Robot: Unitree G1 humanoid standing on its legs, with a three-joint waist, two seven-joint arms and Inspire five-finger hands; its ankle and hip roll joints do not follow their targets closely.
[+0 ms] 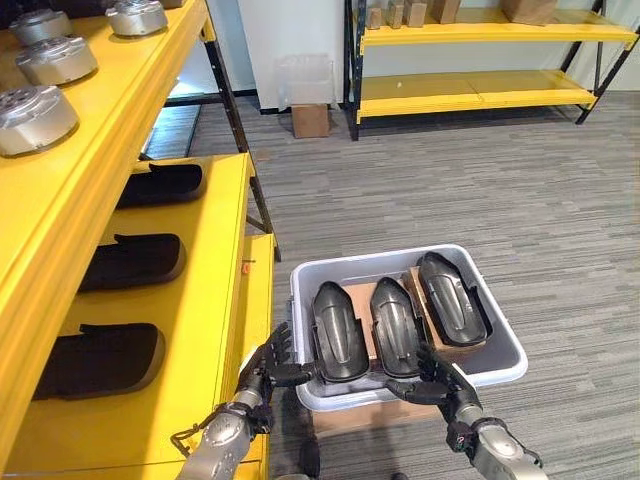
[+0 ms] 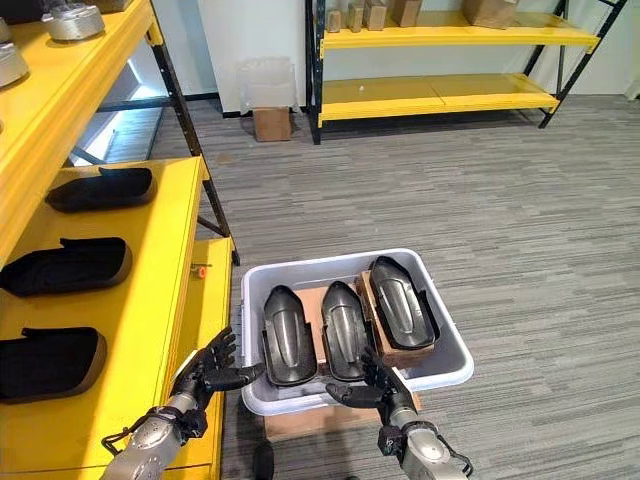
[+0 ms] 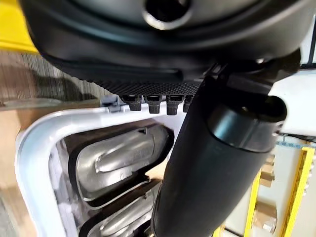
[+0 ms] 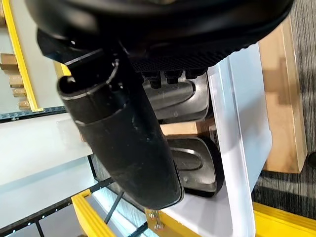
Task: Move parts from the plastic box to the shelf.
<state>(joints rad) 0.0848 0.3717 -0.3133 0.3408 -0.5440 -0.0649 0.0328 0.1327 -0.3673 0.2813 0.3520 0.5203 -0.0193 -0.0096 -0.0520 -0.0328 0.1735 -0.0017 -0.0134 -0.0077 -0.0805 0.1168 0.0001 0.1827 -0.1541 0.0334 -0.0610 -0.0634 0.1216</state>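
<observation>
A grey plastic box (image 1: 381, 256) sits on the floor on a cardboard piece (image 1: 366, 414). Three dark shell-shaped parts lie side by side in it: left part (image 1: 338, 331), middle part (image 1: 397, 326), right part (image 1: 452, 297). My left hand (image 1: 269, 364) is at the box's front left corner, fingers spread, thumb at the rim. At the front rim, just before the middle part, my right hand (image 1: 436, 378) is also open. Neither hand holds anything. The left wrist view shows the box rim (image 3: 29, 158) and a part (image 3: 118, 158) past the thumb (image 3: 212, 163).
The yellow shelf (image 1: 218, 290) stands at my left; its lower tier holds three dark parts (image 1: 100, 358), (image 1: 133, 260), (image 1: 160, 183). Silver round parts (image 1: 35, 115) rest on the upper tier. A second yellow rack (image 1: 470, 92) and a small cardboard box (image 1: 310, 120) stand far back.
</observation>
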